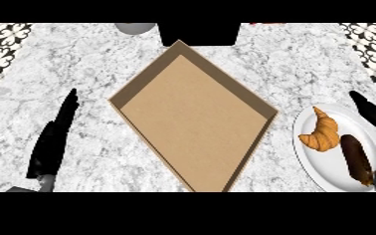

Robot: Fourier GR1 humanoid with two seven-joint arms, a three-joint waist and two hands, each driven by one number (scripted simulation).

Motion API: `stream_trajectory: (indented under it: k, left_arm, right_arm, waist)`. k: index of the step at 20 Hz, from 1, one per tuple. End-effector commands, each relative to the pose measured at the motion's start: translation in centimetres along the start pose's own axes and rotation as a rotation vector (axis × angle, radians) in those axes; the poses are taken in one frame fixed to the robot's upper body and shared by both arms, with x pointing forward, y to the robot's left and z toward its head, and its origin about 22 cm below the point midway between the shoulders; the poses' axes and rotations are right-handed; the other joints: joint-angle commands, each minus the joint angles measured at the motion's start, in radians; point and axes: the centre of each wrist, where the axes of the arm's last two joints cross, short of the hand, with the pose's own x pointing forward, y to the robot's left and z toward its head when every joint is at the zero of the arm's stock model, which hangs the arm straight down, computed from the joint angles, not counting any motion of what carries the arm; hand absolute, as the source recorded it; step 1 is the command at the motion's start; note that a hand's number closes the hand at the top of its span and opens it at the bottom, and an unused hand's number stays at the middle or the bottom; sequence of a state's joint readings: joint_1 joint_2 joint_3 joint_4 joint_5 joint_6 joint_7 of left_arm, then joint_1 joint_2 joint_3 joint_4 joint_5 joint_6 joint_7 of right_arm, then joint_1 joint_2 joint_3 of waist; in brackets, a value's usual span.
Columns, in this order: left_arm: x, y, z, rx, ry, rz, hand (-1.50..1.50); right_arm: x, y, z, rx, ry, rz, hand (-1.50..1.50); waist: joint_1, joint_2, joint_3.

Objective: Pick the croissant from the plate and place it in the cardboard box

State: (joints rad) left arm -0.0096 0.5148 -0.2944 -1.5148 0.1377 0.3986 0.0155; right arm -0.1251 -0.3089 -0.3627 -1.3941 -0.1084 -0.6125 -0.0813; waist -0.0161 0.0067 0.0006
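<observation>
The croissant [321,135] lies on the white plate [323,172] at the tabletop's [81,69] right edge, beside the open cardboard box [192,117] (set cornerwise), with the right hand [357,158] over the plate, its fingers' state unclear, and the left hand [53,142] resting, fingers straight.

The left robot hand [51,142] is matte black, with long, slim, tapering fingers and no visible markings, screws or cables. A short section of grey forearm [46,182] joins it at the wrist. The right robot hand [357,155] shows the same black finish, with slender, rounded fingers.
</observation>
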Motion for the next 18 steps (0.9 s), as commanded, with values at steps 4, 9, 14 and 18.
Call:
stream_trajectory:
  k: [4, 9, 14, 18]
  left_arm:
    - [1.5, -0.4, -0.3, -0.025, 0.024, 0.033, 0.0]
    - [0.3, 0.0, -0.9, -0.005, 0.04, 0.013, 0.0]
    - [0.6, 1.3, -1.0, -0.01, 0.033, 0.021, 0.0]
    - [-0.6, -0.6, -0.3, -0.026, 0.032, 0.005, 0.0]
  right_arm:
    - [-3.2, -3.6, 2.2, 0.016, 0.025, 0.226, -1.5]
    - [-0.3, -6.6, -1.1, 0.203, 0.116, 0.567, -1.5]
    - [1.3, -7.5, -0.5, 0.505, 0.3, 0.775, -1.5]
    - [5.0, -4.4, -0.4, 0.64, 0.383, 0.865, -1.5]
  waist:
    - [0.012, -0.008, -0.001]
    - [0.007, -0.006, -0.006]
    - [0.009, -0.009, -0.007]
    - [0.019, -0.006, -0.005]
